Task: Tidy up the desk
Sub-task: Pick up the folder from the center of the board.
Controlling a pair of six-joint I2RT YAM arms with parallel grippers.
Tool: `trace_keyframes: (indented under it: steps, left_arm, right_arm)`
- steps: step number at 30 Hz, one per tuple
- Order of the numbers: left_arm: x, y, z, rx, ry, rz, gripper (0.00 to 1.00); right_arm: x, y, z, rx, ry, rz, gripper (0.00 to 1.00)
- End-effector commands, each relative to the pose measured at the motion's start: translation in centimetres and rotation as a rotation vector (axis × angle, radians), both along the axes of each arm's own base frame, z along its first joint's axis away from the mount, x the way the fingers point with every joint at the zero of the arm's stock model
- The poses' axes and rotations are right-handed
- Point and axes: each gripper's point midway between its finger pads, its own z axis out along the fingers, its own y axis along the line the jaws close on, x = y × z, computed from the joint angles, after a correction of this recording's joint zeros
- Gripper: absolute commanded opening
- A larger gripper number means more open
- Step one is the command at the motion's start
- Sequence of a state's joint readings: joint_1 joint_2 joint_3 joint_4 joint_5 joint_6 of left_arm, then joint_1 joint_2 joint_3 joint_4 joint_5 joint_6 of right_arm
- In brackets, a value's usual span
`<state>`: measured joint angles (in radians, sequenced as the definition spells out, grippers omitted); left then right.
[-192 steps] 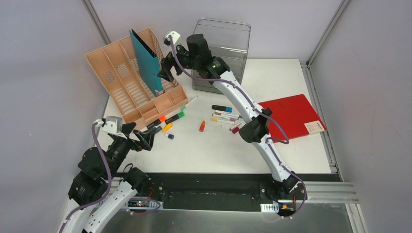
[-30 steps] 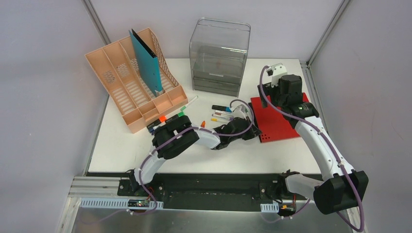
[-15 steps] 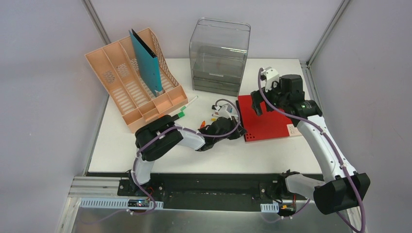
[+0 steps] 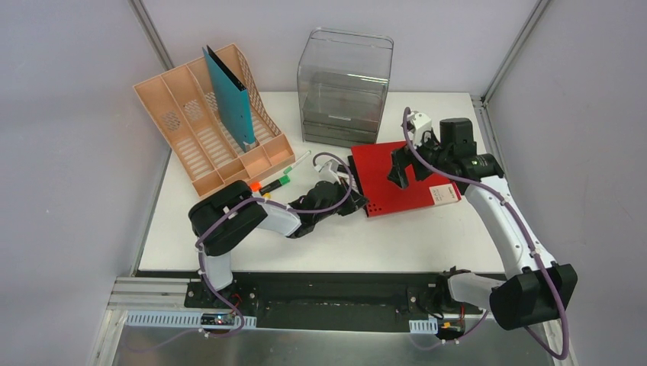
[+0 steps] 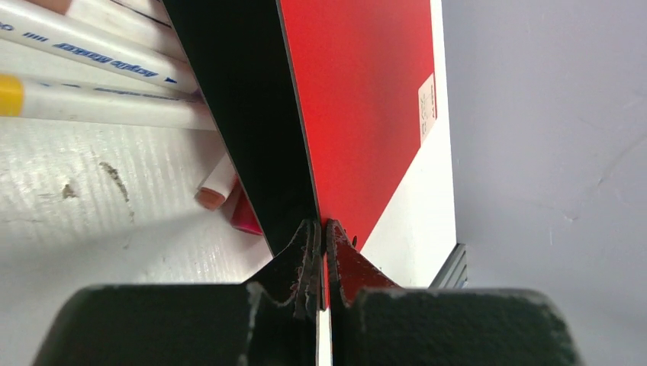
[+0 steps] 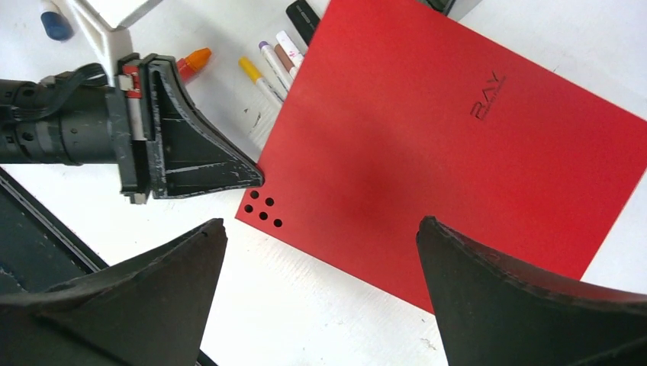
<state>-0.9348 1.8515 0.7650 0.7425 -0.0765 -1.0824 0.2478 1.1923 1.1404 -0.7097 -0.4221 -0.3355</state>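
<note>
You cannot take hold of the worktop [image 4: 427,229] itself. It is the big white flat board in front of the two arm bases, stiff and fixed on its frame. You only tidy what lies on it, and I judge its surface smooth enough that flat things slide easily. In the middle of the worktop, a little to the right, is the red folder [image 4: 374,191], and this is the thing you have in hand now. Your left tool [image 5: 321,232] is pressed together on the folder's near left corner, just beside the five small holes [image 6: 262,211]. That side looks raised, because the left wrist view shows its dark underside above some pens [image 5: 99,57]. Your right tool [image 6: 320,223] is spread wide and hangs over the middle of the folder; as far as I can see it touches nothing. I think the folder is light and thin, with a slippery cover, and it will bend or swing if only one corner carries it. So please grip it well in on an edge, not only at the tip of the corner. The pens are round and may roll when the folder passes over them. At the far left stands the peach file rack [image 4: 206,130] with a blue-green folder [image 4: 229,95] upright in one slot, and the clear drawer box [image 4: 343,76] stands at the far middle.
</note>
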Motion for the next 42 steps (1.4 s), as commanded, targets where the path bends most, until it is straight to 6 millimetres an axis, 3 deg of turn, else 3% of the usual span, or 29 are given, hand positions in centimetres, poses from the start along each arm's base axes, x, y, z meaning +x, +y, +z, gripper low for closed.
trace_keyframes:
  steps: [1,16,19,31,35,42]
  left_arm:
    - [0.6,0.4,4.9,-0.167,-0.045,0.007,0.00]
    - [0.7,3.0,5.7,-0.283,0.024,0.035,0.00]
    - [0.6,3.6,5.7,-0.281,0.025,0.042,0.00]
    - [0.2,5.0,4.9,-0.288,0.035,0.048,0.00]
    - [0.2,5.6,5.0,-0.317,0.047,0.055,0.00]
    - [0.4,4.7,6.9,-0.410,0.096,0.027,0.00]
  right_arm:
    - [1.6,-0.1,1.9,0.068,-0.022,-0.063,0.99]
    - [5.3,-4.5,-1.8,0.258,0.220,-0.361,0.99]
    - [6.1,-6.5,-2.6,0.283,0.245,-0.445,0.99]
    - [7.0,-11.8,-9.1,0.392,0.500,-0.600,0.99]
    - [6.9,-11.9,-9.3,0.413,0.507,-0.573,0.99]
    - [6.2,-10.1,-6.5,0.479,0.434,-0.426,0.99]
